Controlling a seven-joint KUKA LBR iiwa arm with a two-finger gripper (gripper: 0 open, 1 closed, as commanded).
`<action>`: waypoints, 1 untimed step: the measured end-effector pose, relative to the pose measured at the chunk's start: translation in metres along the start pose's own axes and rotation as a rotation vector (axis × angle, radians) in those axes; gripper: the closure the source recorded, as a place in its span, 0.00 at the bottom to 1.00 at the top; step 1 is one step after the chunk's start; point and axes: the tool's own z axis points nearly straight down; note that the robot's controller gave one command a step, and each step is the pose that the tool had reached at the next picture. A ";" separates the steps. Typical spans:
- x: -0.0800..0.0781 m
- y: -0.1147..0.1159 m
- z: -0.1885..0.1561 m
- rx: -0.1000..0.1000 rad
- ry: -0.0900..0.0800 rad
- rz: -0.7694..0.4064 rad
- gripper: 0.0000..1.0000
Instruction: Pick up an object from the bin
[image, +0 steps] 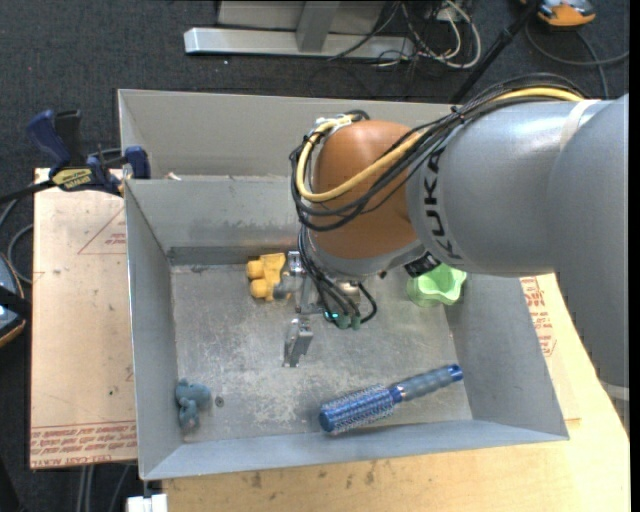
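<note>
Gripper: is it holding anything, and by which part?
Nothing seen held: the gripper hangs over a bare patch of the bin, near the yellow toy.

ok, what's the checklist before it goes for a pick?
1. Pincer over a target: not ok. It hangs above bare floor in the middle of the bin.
2. Nearest candidate: ok. The yellow lumpy toy lies by the back wall, up-left of the pincer and apart from it.
3. Blue brush clear of the arm: ok. It lies flat near the front wall.
4. Green thing fully seen: cannot tell, the arm covers part of it.
5. Grey-blue figure approach room: likely not ok, it sits near the front-left corner.
</note>
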 end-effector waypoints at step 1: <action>0.075 -0.052 0.058 0.002 0.001 -0.305 0.00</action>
